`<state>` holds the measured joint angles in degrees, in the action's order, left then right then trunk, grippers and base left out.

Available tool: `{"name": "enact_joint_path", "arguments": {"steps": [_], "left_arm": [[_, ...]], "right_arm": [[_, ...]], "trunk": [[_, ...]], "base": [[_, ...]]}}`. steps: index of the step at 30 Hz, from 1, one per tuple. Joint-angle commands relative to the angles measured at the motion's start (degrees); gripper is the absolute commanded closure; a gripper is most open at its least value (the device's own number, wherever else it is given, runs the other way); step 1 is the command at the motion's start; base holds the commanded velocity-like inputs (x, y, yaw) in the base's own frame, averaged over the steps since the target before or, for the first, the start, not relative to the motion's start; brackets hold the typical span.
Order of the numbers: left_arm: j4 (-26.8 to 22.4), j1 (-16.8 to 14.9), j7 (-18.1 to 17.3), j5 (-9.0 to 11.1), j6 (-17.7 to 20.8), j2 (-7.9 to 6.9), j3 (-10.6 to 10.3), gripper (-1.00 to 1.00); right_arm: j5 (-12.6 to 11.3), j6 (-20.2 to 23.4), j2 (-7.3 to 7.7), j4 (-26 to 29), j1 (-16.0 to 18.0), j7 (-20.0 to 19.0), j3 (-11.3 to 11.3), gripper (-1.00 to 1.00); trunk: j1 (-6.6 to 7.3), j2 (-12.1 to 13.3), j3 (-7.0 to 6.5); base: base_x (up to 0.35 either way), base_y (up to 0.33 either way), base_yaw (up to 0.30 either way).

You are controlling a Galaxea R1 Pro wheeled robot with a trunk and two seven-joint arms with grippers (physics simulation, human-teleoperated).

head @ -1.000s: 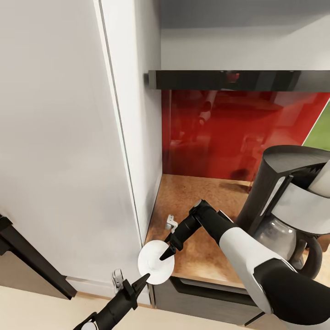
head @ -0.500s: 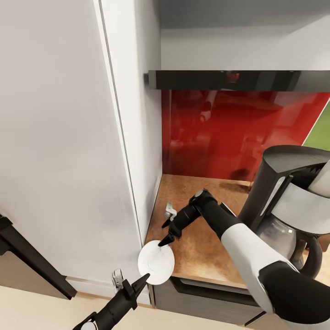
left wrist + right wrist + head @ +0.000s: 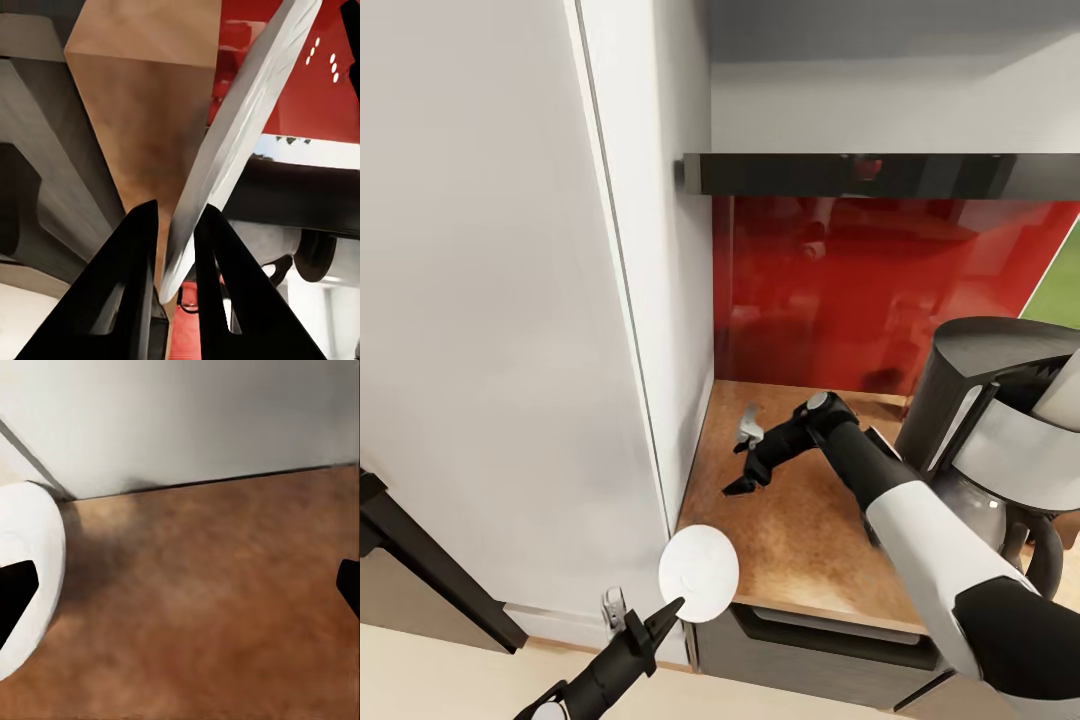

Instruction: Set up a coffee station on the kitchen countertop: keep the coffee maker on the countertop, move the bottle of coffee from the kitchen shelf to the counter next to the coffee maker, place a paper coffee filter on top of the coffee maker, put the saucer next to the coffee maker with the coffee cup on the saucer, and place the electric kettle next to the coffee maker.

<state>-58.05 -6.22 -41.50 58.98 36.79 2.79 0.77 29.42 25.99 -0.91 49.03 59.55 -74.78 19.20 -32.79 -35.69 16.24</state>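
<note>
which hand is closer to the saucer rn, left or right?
Left. The left hand is clamped on the saucer at its lower rim, holding it at the counter's front corner. The right hand is open, apart from it, over the countertop farther back toward the red backsplash.

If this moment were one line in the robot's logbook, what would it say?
left tool: shut on saucer | right tool: open, above countertop | coffee maker: on countertop
</note>
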Motion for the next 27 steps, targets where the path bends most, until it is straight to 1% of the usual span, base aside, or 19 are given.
{"name": "enact_joint_path", "arguments": {"steps": [1,4,5,8,10,14,15,16,17,18,19,20,21,22,23,24,27], "left_arm": [[0.1,0.0,0.3,-0.8,-0.6,-0.12,0.3,1.0],[0.0,0.0,0.3,-0.9,-0.4,-0.38,0.4,1.0],[0.0,0.0,0.3,-1.0,-0.3,-1.06,0.5,1.0],[-0.1,0.4,0.3,-0.7,0.0,-3.21,0.6,1.0],[-0.1,0.7,0.2,-0.6,0.1,-4.23,0.6,1.0],[-0.1,0.8,0.0,-0.6,0.2,-4.86,0.7,1.0],[-0.1,0.9,-0.1,-0.6,0.2,-5.24,0.7,1.0],[-0.1,0.9,-0.1,-0.6,0.2,-5.52,0.7,1.0],[-0.1,0.9,-0.1,-0.6,0.2,-5.71,0.8,1.0],[-0.1,0.9,-0.1,-0.6,0.3,-6.48,0.8,1.0],[-0.1,0.9,-0.1,-0.5,0.5,-7.25,0.8,1.0],[-0.1,0.9,-0.1,-0.5,0.5,-7.32,0.8,1.0],[-0.1,0.9,-0.1,-0.5,0.5,-7.43,0.8,1.0],[-0.1,0.8,-0.1,-0.5,0.5,-7.5,0.8,1.0],[-0.1,0.8,-0.1,-0.4,0.5,-7.53,0.8,1.0],[-0.1,0.6,-0.1,-0.4,0.6,-7.62,0.8,1.0],[-0.1,0.4,-0.1,-0.4,0.6,-7.77,0.8,1.0]], "right_arm": [[0.2,0.5,0.52,0.8,0.0,1.3,0.0,-1.0],[0.1,0.5,1.25,1.6,0.0,4.8,-0.1,-1.0],[0.0,0.5,1.41,2.1,0.0,7.2,-0.7,-1.0],[-0.1,0.5,1.29,3.5,0.0,11.7,-3.8,-1.0],[-0.2,0.4,1.17,4.4,0.0,13.3,-5.1,-1.0],[-0.3,0.3,1.1,5.1,-0.2,14.0,-6.8,-1.0],[-0.7,0.3,0.96,5.4,-1.4,14.2,-10.7,-1.0],[-1.2,0.3,0.77,5.4,-2.0,14.2,-12.3,-1.0],[-1.6,0.3,0.65,5.4,-2.3,14.1,-13.1,-1.0],[-4.5,0.2,0.43,5.5,-3.1,14.1,-15.1,-1.0],[-10.5,0.2,0.28,6.2,-5.0,14.1,-16.5,-1.0],[-11.6,0.2,0.26,6.6,-5.4,14.1,-16.6,-1.0],[-13.3,0.2,0.24,7.3,-6.3,14.1,-16.8,-1.0],[-14.5,0.2,0.23,8.2,-7.2,14.1,-17.0,-1.0],[-15.3,0.2,0.22,9.2,-8.1,14.1,-17.0,-1.0],[-16.4,0.1,0.18,11.9,-10.7,13.9,-17.1,-1.0],[-16.7,0.1,0.18,15.1,-12.4,13.9,-17.2,-1.0]], "trunk": [[-0.02,-0.1,0.1],[-0.02,-0.1,0.1],[-0.02,-0.1,0.1],[-0.02,-0.1,0.1],[-0.02,-0.1,0.1],[-0.02,-0.1,0.1],[-0.02,-0.1,0.1],[-0.02,-0.1,0.1],[-0.02,-0.1,0.1],[-0.02,-0.1,0.1],[-0.02,-0.1,0.1],[-0.02,-0.1,0.1],[-0.02,-0.1,0.1],[-0.02,-0.1,0.1],[-0.02,-0.1,0.1],[-0.02,-0.1,0.1],[-0.02,-0.1,0.1]], "base": [[0.0,0.0,0.0],[0.0,0.0,0.0],[0.0,0.0,0.0],[0.0,0.0,0.0],[0.0,0.0,0.0],[0.0,0.0,0.0],[0.0,0.0,0.0],[0.0,0.0,0.0],[0.0,0.0,0.0],[0.0,0.0,0.0],[0.0,0.0,0.0],[0.0,0.0,0.0],[0.0,0.0,0.0],[0.0,0.0,0.0],[0.0,0.0,0.0],[-0.057,0.015,0.0],[-0.165,0.09,0.0]]}}
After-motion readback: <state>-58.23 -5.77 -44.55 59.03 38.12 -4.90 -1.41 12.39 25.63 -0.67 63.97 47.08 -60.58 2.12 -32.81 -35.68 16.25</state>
